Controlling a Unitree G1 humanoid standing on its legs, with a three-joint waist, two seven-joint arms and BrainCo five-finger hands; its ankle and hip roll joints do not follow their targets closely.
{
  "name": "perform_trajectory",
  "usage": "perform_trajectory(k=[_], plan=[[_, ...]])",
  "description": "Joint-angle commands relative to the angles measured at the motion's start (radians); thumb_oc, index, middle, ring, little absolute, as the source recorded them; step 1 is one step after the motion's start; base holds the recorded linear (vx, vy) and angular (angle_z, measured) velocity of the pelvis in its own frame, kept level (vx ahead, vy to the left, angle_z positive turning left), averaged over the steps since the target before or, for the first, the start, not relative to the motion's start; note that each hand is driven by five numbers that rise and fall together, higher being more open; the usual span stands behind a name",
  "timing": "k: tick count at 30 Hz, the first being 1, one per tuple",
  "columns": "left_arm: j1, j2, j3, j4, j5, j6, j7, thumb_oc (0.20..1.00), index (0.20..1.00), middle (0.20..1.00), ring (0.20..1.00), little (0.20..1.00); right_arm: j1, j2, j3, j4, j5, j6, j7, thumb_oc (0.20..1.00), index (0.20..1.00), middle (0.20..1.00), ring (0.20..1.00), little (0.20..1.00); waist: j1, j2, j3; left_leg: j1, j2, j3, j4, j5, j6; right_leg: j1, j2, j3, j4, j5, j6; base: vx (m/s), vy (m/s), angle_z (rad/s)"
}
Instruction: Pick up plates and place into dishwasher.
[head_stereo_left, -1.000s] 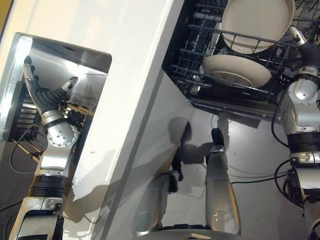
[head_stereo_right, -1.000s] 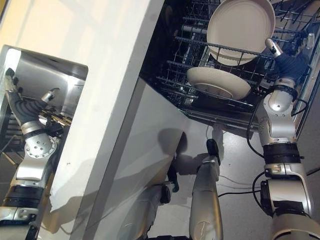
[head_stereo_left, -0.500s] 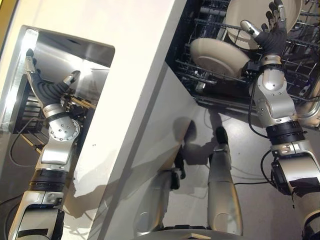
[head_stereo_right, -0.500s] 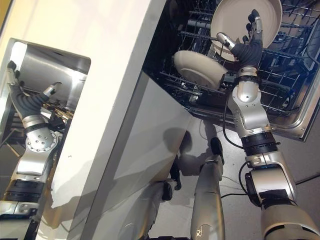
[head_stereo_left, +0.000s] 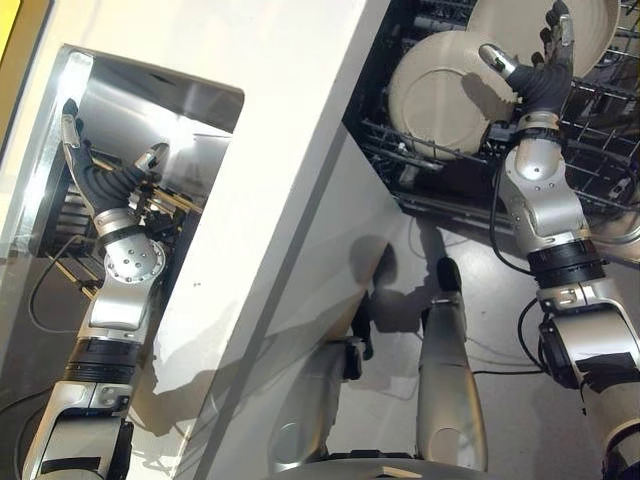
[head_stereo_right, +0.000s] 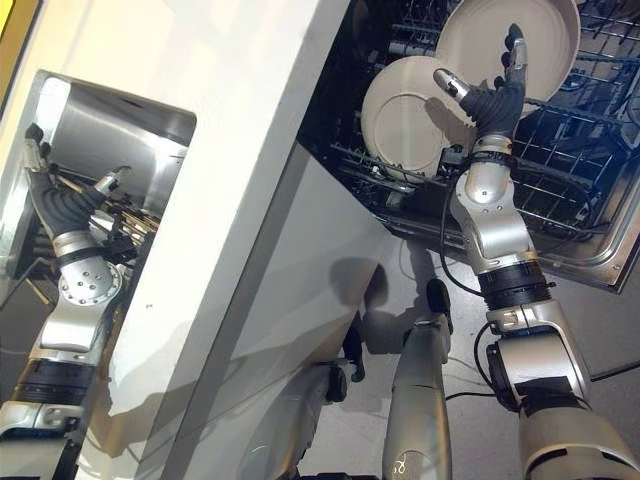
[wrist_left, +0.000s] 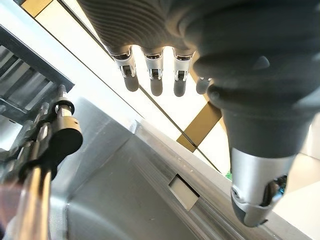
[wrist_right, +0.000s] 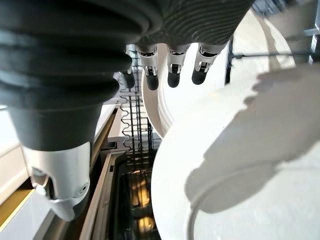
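Note:
Two cream plates lean in the dishwasher's dark wire rack (head_stereo_left: 600, 150): a nearer plate (head_stereo_left: 435, 95) and a farther plate (head_stereo_left: 600, 25). My right hand (head_stereo_left: 540, 80) is raised between them with straight fingers, open and holding nothing. Its thumb crosses the nearer plate's rim and its fingertips (wrist_right: 172, 75) point at the farther plate (wrist_right: 155, 100). The nearer plate (wrist_right: 240, 165) looms close beside that hand. My left hand (head_stereo_left: 100, 175) hangs open inside the steel sink (head_stereo_left: 150, 100), its fingers (wrist_left: 152, 80) straight and empty.
A white countertop (head_stereo_left: 270, 120) runs diagonally between sink and dishwasher. A dark wire drainer (head_stereo_left: 60, 215) with a rod (wrist_left: 62, 132) sits in the sink beside my left hand. The dishwasher's steel door rim (head_stereo_right: 590, 265) lies at the right, with grey floor (head_stereo_left: 500, 330) below.
My right hand swung in from the rack's right side to between the plates. The nearer plate went from standing steeply on edge to leaning back. The view shifted slightly; my left hand stayed in the sink.

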Motion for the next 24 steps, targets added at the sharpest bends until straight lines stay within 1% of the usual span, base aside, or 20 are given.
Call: perform_trajectory(k=[1, 3, 7, 9, 11, 12, 13, 14, 15, 18, 19, 21, 24], plan=[[0.065, -0.087, -0.027, -0.066, 0.008, -0.029, 0.016, 1.0, 1.0, 1.0, 1.0, 1.0, 0.121, -0.017, 0.02, -0.074, -0.16, 0.084, -0.085, 1.0, 1.0, 1.0, 1.0, 1.0, -0.029, 0.104, 0.062, -0.114, -0.036, -0.014, 0.086, 0.008, 0.032, 0.039, -0.013, -0.006, 0.036, -0.117, -0.023, 0.0, 0.0, 0.0], [0.087, -0.099, -0.017, -0.066, 0.015, -0.038, 0.024, 1.0, 1.0, 1.0, 1.0, 1.0, 0.166, -0.047, -0.013, -0.156, -0.294, 0.113, -0.123, 1.0, 1.0, 1.0, 1.0, 1.0, -0.045, 0.099, 0.062, -0.103, -0.033, -0.015, 0.087, -0.003, 0.031, 0.048, -0.006, 0.0, 0.037, -0.125, -0.02, 0.05, 0.018, 0.01], [0.12, -0.106, 0.01, -0.084, 0.025, -0.035, 0.015, 1.0, 1.0, 1.0, 1.0, 1.0, 0.229, -0.101, -0.077, -0.261, -0.391, 0.133, -0.144, 1.0, 1.0, 1.0, 1.0, 1.0, -0.063, 0.085, 0.061, -0.09, -0.023, -0.012, 0.078, 0.001, 0.029, 0.063, -0.003, 0.005, 0.02, -0.115, -0.015, 0.01, -0.006, 0.0], [0.133, -0.107, 0.026, -0.082, 0.026, -0.035, 0.008, 1.0, 1.0, 1.0, 1.0, 1.0, 0.268, -0.125, -0.115, -0.293, -0.449, 0.148, -0.176, 1.0, 1.0, 1.0, 1.0, 1.0, -0.073, 0.076, 0.053, -0.075, -0.016, -0.01, 0.078, -0.009, 0.026, 0.077, -0.003, 0.004, 0.017, -0.122, -0.012, 0.05, -0.026, -0.01], [0.146, -0.106, 0.044, -0.089, 0.024, -0.029, 0.001, 1.0, 1.0, 1.0, 1.0, 1.0, 0.306, -0.143, -0.154, -0.316, -0.461, 0.16, -0.203, 1.0, 1.0, 1.0, 1.0, 1.0, -0.08, 0.069, 0.045, -0.068, -0.01, -0.006, 0.073, -0.004, 0.024, 0.085, -0.001, 0.008, 0.006, -0.114, -0.011, 0.03, -0.014, -0.05], [0.157, -0.108, 0.054, -0.091, 0.023, -0.03, -0.004, 1.0, 1.0, 1.0, 1.0, 1.0, 0.335, -0.151, -0.179, -0.326, -0.463, 0.157, -0.214, 1.0, 1.0, 1.0, 1.0, 1.0, -0.085, 0.066, 0.04, -0.058, -0.008, -0.006, 0.073, -0.013, 0.024, 0.094, 0.001, 0.008, 0.006, -0.122, -0.011, 0.01, -0.005, -0.06], [0.16, -0.109, 0.056, -0.092, 0.024, -0.03, -0.005, 1.0, 1.0, 1.0, 1.0, 1.0, 0.345, -0.152, -0.188, -0.331, -0.461, 0.158, -0.216, 1.0, 1.0, 1.0, 1.0, 1.0, -0.086, 0.064, 0.037, -0.059, -0.008, -0.005, 0.068, -0.004, 0.024, 0.094, 0.001, 0.01, -0.002, -0.11, -0.011, 0.03, -0.002, -0.07], [0.176, -0.112, 0.064, -0.094, 0.022, -0.035, -0.01, 1.0, 1.0, 1.0, 1.0, 1.0, 0.381, -0.156, -0.219, -0.337, -0.451, 0.16, -0.249, 1.0, 1.0, 1.0, 1.0, 1.0, -0.094, 0.062, 0.033, -0.05, -0.006, -0.004, 0.067, -0.007, 0.024, 0.103, 0.004, 0.013, -0.005, -0.112, -0.011, 0.03, 0.0, -0.06], [0.181, -0.113, 0.064, -0.094, 0.022, -0.038, -0.011, 1.0, 1.0, 1.0, 1.0, 1.0, 0.394, -0.155, -0.229, -0.34, -0.45, 0.155, -0.255, 1.0, 1.0, 1.0, 1.0, 1.0, -0.095, 0.062, 0.031, -0.043, -0.005, -0.005, 0.068, -0.015, 0.024, 0.109, 0.005, 0.013, -0.002, -0.121, -0.011, 0.05, 0.004, -0.08], [0.204, -0.12, 0.07, -0.087, 0.018, -0.053, -0.019, 1.0, 1.0, 1.0, 1.0, 1.0, 0.467, -0.147, -0.292, -0.341, -0.422, 0.141, -0.309, 1.0, 1.0, 1.0, 1.0, 1.0, -0.107, 0.062, 0.02, -0.019, -0.001, 0.0, 0.055, -0.017, 0.023, 0.133, 0.006, 0.019, -0.02, -0.12, -0.009, 0.02, 0.014, -0.09], [0.211, -0.123, 0.07, -0.084, 0.016, -0.059, -0.022, 1.0, 1.0, 1.0, 1.0, 1.0, 0.488, -0.144, -0.307, -0.342, -0.414, 0.139, -0.322, 1.0, 1.0, 1.0, 1.0, 1.0, -0.11, 0.061, 0.015, -0.014, -0.001, 0.003, 0.045, -0.007, 0.023, 0.138, 0.005, 0.021, -0.033, -0.109, -0.009, 0.02, 0.026, -0.12], [0.228, -0.126, 0.075, -0.084, 0.007, -0.065, -0.031, 1.0, 1.0, 1.0, 1.0, 1.0, 0.539, -0.133, -0.341, -0.342, -0.41, 0.128, -0.352, 1.0, 1.0, 1.0, 1.0, 1.0, -0.116, 0.064, 0.006, 0.013, 0.0, 0.006, 0.03, -0.009, 0.024, 0.164, 0.003, 0.024, -0.051, -0.108, -0.008, 0.04, 0.029, -0.16], [0.241, -0.125, 0.076, -0.078, -0.01, -0.071, -0.046, 1.0, 1.0, 1.0, 1.0, 1.0, 0.594, -0.122, -0.372, -0.34, -0.415, 0.093, -0.398, 1.0, 1.0, 1.0, 1.0, 1.0, -0.121, 0.062, -0.017, 0.056, 0.001, 0.01, 0.001, -0.009, 0.025, 0.21, -0.007, 0.022, -0.089, -0.101, -0.002, 0.04, 0.025, -0.16]])
